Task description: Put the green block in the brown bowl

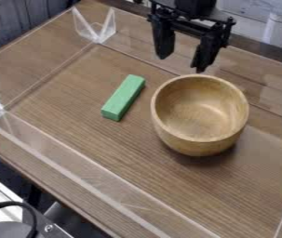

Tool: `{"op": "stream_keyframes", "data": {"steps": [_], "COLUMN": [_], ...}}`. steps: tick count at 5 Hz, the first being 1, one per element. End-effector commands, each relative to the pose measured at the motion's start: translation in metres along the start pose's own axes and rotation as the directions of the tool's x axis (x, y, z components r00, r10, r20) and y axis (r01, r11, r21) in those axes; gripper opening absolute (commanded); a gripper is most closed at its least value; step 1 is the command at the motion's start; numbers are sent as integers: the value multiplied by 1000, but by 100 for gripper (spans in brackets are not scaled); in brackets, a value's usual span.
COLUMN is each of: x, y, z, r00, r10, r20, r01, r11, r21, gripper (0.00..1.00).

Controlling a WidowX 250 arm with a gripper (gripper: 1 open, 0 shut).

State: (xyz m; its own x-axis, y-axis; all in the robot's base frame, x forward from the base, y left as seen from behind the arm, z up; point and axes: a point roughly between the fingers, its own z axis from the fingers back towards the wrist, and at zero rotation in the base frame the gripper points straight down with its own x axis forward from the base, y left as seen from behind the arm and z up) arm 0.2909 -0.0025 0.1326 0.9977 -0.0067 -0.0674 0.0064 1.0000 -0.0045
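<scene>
The green block (123, 97) lies flat on the wooden table, a slim bright bar angled from lower left to upper right. Just right of it stands the brown bowl (200, 112), round, thick-walled and empty inside. My gripper (184, 50) hangs above the table behind the bowl's far rim, pointing down. Its two black fingers (165, 39) stand well apart with nothing between them. It is up and to the right of the block and touches neither object.
Low clear acrylic walls (93, 28) enclose the tabletop (69, 112) on all sides. A dark cable and equipment sit at the lower left corner (13, 218), outside the enclosure.
</scene>
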Motion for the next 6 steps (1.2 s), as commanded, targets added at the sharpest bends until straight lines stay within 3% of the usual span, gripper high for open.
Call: {"op": "stream_keyframes", "data": {"steps": [1,2,4,6], "x": [-6,-15,-34,-37], "y": [6,16,36,81], "z": [2,4,-13,-29], "r00": [997,987,984,963], "r10": [76,162,175,271], "r20": [3,7,-18,11], "r01": [-76,-161,-176,-269], "r11": [997,986,980,961], "r21": [-18,-39,-91,-60], "gripper": [100,100,100,100]}}
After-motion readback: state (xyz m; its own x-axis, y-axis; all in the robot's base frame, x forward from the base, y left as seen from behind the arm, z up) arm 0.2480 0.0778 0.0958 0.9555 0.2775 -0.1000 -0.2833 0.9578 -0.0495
